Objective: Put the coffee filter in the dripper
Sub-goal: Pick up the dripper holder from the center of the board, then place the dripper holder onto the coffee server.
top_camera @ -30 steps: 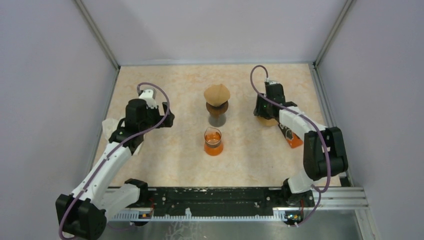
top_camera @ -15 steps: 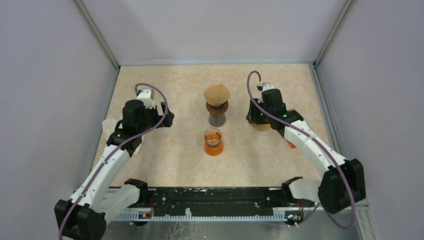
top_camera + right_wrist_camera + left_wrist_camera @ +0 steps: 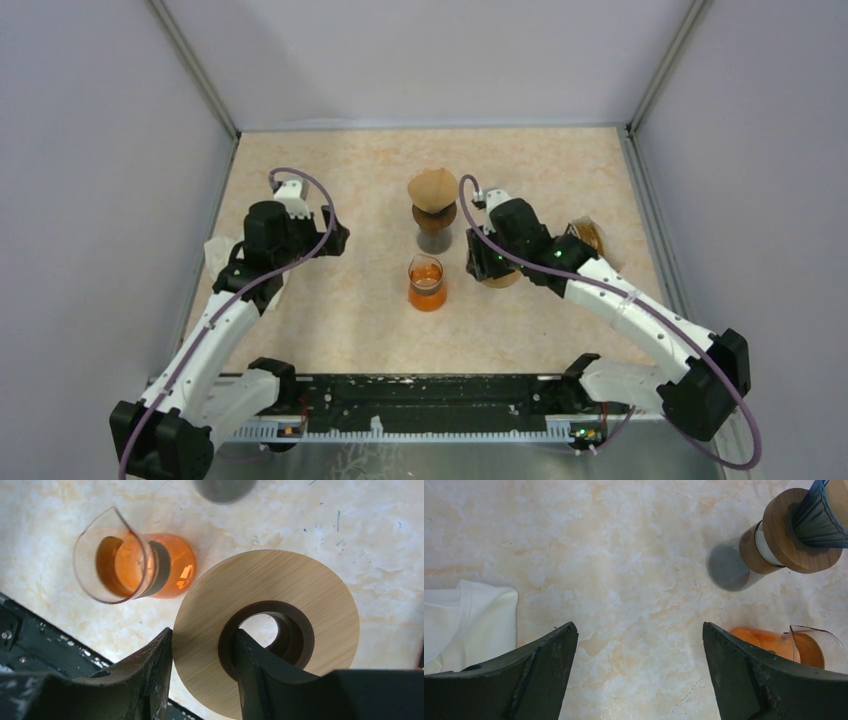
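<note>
Right fingers [image 3: 202, 645] pinch wooden ring [image 3: 280, 585], one finger through its hole — likely for a stable carry; left fingers [image 3: 639, 627] wide open, empty.

The brown paper coffee filter [image 3: 432, 187] sat in the dark ribbed cone dripper [image 3: 819, 515], on top of the clear glass jar [image 3: 434, 241] in the middle of the pale marble-look table [image 3: 340, 320]. The orange glass beaker [image 3: 427, 285] stood just in front of the jar. Just right of the beaker was the flat round wooden ring [image 3: 300, 580], pinched by the right gripper [image 3: 202, 642], one finger in its hole. A small round brown thing [image 3: 585, 237] lay farther right. The white folded cloth [image 3: 213, 256] lay at the table's left edge, and the left gripper [image 3: 639, 635], jaws wide apart, was between cloth and jar.
</note>
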`<state>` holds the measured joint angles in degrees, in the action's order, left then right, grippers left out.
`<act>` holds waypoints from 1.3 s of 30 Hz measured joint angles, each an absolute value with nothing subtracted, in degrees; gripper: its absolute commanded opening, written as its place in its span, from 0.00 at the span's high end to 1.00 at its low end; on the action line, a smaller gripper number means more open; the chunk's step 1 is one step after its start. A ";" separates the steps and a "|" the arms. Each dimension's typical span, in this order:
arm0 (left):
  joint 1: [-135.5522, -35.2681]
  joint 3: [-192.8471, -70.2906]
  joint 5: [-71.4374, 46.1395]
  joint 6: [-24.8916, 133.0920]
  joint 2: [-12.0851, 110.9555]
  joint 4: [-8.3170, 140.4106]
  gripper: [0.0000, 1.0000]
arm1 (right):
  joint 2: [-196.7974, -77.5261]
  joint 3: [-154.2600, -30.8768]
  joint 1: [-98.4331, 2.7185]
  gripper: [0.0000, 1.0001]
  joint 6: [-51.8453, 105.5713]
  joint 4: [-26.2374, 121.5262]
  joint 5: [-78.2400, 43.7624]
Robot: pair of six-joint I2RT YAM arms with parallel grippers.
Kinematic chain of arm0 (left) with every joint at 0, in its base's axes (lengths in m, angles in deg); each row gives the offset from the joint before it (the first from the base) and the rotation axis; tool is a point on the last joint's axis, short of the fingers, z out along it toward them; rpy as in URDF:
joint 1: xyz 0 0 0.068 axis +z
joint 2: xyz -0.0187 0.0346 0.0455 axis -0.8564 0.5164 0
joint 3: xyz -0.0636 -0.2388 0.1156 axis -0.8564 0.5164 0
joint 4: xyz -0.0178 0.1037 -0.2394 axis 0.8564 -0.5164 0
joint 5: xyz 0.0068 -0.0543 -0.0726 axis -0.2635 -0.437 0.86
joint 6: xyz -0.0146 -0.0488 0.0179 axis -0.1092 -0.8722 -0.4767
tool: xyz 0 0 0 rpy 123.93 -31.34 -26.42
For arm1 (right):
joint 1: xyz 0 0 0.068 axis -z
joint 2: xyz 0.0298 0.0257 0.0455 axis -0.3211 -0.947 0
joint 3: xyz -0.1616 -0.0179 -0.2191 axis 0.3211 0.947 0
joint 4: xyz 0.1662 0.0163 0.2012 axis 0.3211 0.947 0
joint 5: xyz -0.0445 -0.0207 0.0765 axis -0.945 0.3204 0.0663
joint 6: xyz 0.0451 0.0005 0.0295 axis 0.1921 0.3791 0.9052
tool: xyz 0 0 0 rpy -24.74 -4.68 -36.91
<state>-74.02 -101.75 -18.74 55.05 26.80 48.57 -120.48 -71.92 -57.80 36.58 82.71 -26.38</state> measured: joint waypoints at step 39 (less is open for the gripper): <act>-73.00 -101.55 -18.89 55.02 26.78 48.54 0.01 | -146.01 -96.24 -77.38 0.73 34.35 87.01 -31.99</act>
